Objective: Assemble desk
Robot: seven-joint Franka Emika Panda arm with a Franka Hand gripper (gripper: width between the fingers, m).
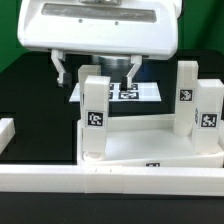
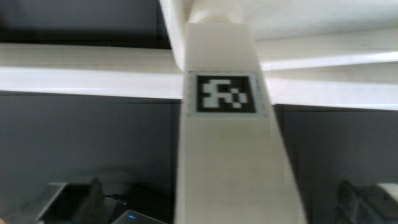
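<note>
The desk top [image 1: 150,140] lies on the black table as a white tray with raised rim. Four square white legs stand up from its corners, three with a black-and-white tag showing: one at the exterior view's left [image 1: 95,115] and two at its right [image 1: 187,95] [image 1: 208,120]. My gripper [image 1: 97,72] hangs open over the tagged left leg, a finger [image 1: 61,68] on either side of its top. In the wrist view that leg [image 2: 228,150] runs between the fingers [image 2: 80,200] with dark gaps on both sides. It meets the desk top's rim [image 2: 89,80]. My gripper [image 2: 222,205] holds nothing.
The marker board [image 1: 128,93] lies flat behind the desk. A long white rail [image 1: 110,182] crosses the front. Another rail piece [image 1: 8,132] sits at the exterior view's left. The robot's white hand body [image 1: 95,25] fills the top of that view.
</note>
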